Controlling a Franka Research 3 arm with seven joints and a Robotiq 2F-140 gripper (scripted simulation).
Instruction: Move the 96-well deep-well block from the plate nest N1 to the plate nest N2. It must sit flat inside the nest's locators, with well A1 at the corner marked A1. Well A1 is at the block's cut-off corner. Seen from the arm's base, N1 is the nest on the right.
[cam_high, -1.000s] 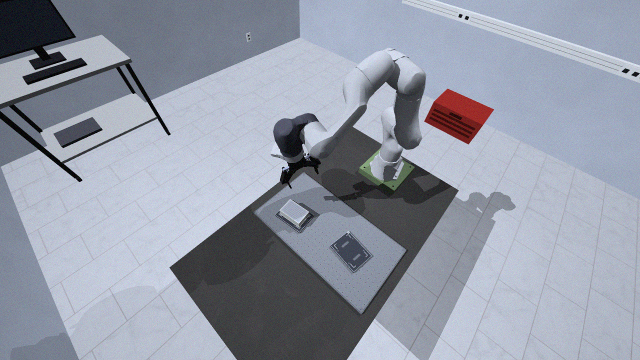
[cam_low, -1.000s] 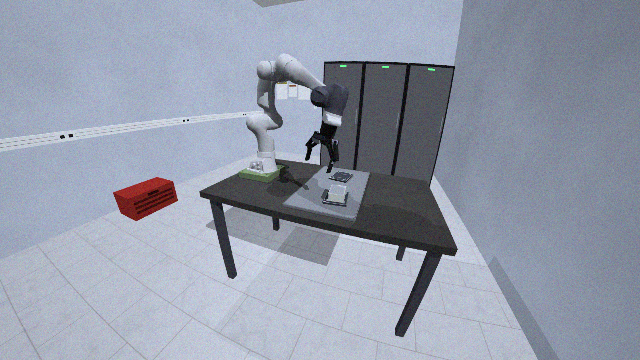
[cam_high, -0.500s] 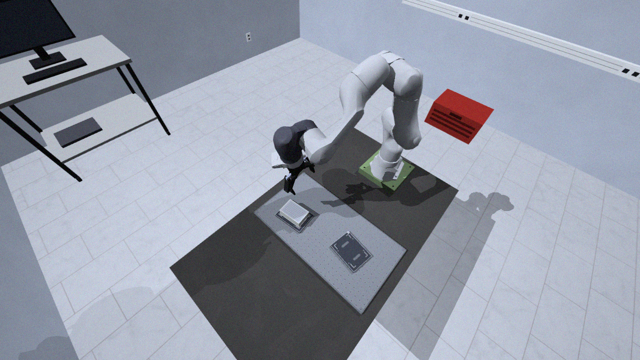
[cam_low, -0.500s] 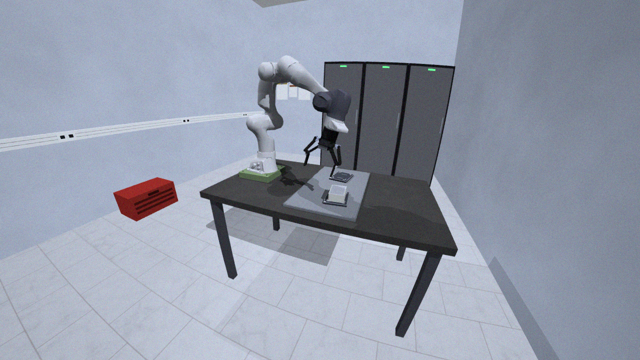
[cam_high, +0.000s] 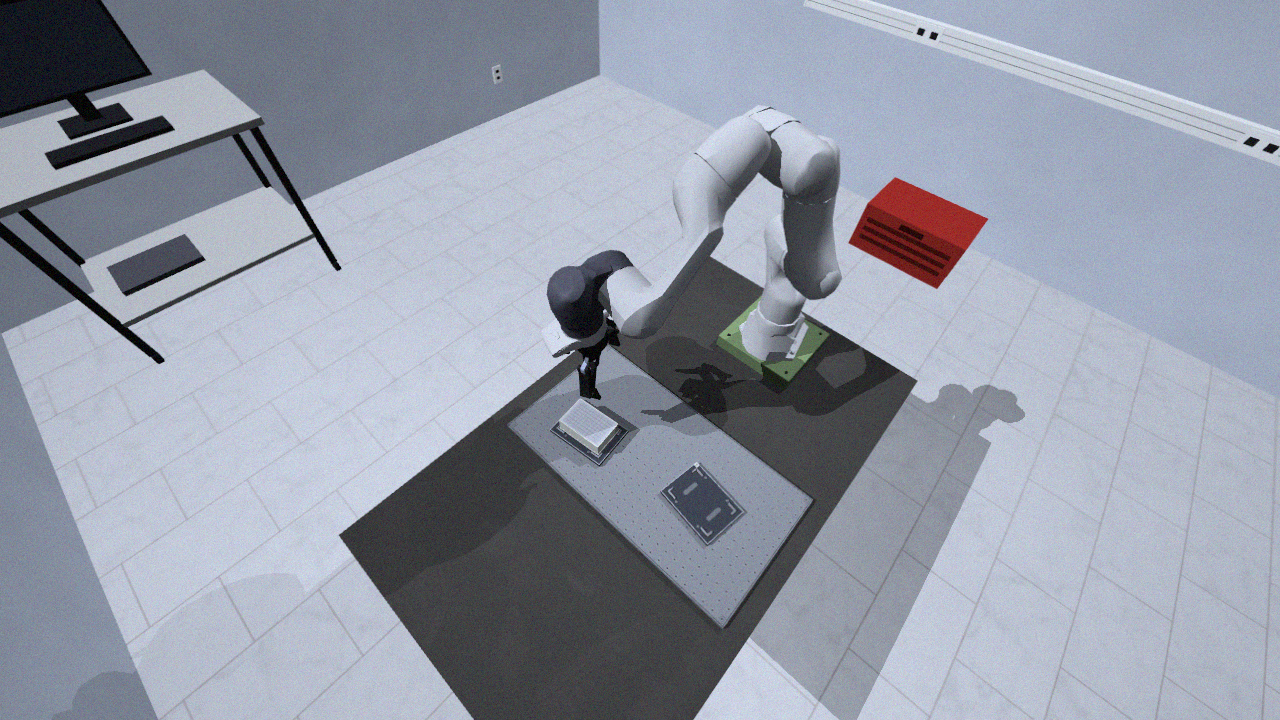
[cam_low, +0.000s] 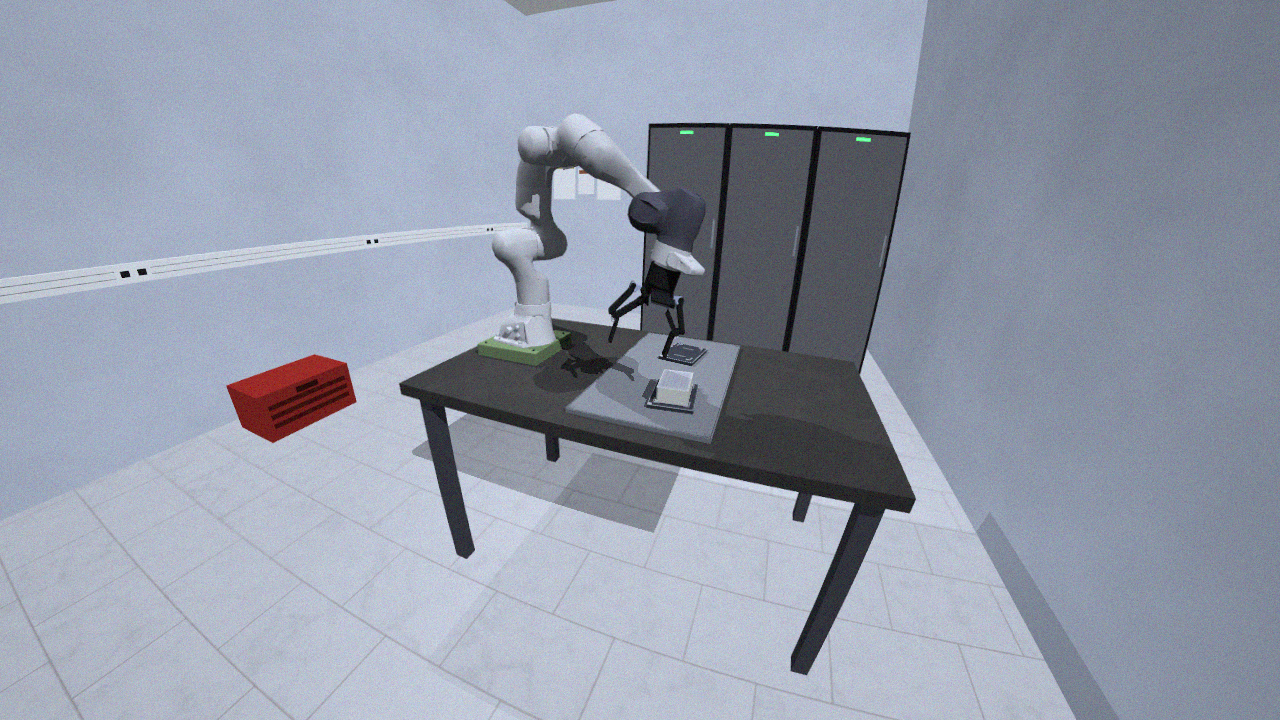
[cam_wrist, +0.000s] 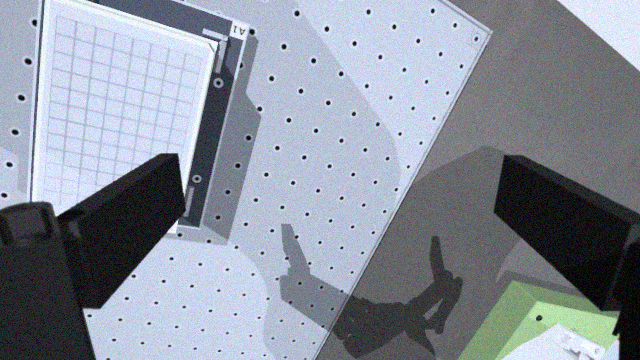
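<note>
The white 96-well deep-well block (cam_high: 588, 425) sits in the dark plate nest N1 (cam_high: 582, 446) on the grey perforated plate. In the wrist view the block (cam_wrist: 120, 105) fills the upper left, with its cut-off corner beside the nest's A1 mark (cam_wrist: 239, 31). The left finger hides its lower corner. The plate nest N2 (cam_high: 702, 501) is empty; it also shows in the exterior view (cam_low: 687, 351). My gripper (cam_high: 588, 374) (cam_wrist: 340, 183) is open and empty. It hangs above the plate, beside the block on the arm-base side.
The perforated plate (cam_high: 662, 483) lies on a dark table. The arm's green base mount (cam_high: 771, 344) stands behind it. A red toolbox (cam_high: 917, 231) and a desk (cam_high: 116, 134) stand off the table. Grey cabinets (cam_low: 774, 232) stand behind the table.
</note>
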